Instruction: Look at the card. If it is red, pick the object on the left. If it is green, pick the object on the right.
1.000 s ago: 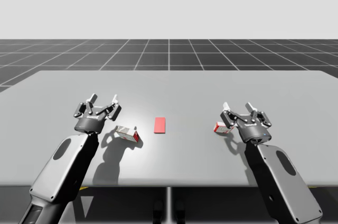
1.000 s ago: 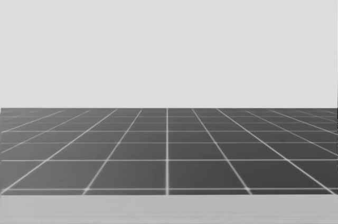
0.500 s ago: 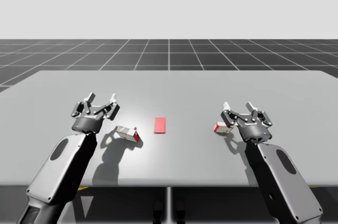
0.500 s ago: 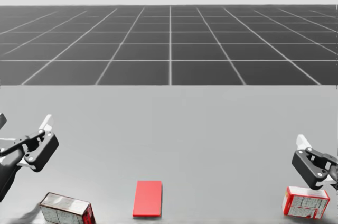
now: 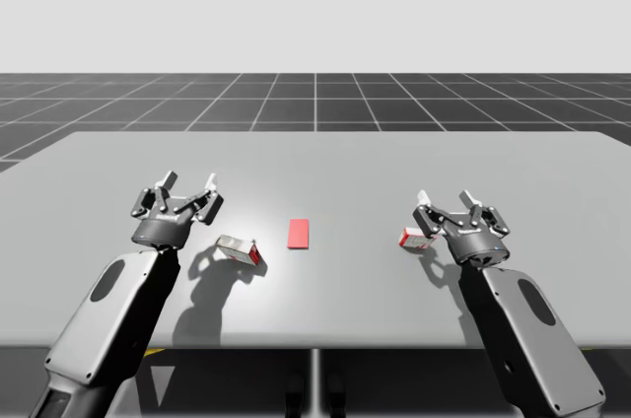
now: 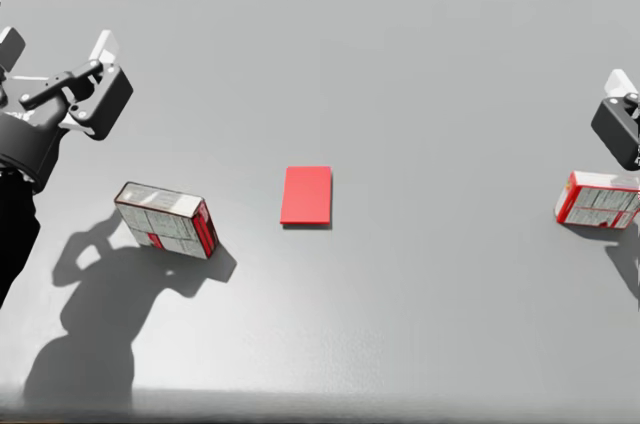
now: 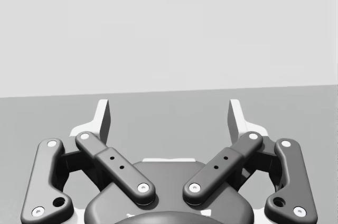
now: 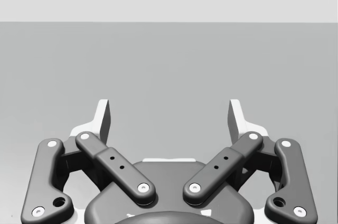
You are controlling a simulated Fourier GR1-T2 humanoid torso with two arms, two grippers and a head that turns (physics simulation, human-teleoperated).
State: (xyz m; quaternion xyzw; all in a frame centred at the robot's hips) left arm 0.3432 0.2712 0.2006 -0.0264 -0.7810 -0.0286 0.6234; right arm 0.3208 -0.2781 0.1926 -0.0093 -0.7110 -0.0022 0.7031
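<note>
I stand at a grey table (image 5: 493, 157); beyond it a dark gridded floor (image 5: 315, 101) meets a pale blank backdrop (image 5: 315, 4).

Even light from above, far side. Bright patch at counter (image 5: 394, 167) centre. Left hand (image 5: 189, 182), right hand (image 5: 446, 201) cast dark shadows toward near edge.
</note>
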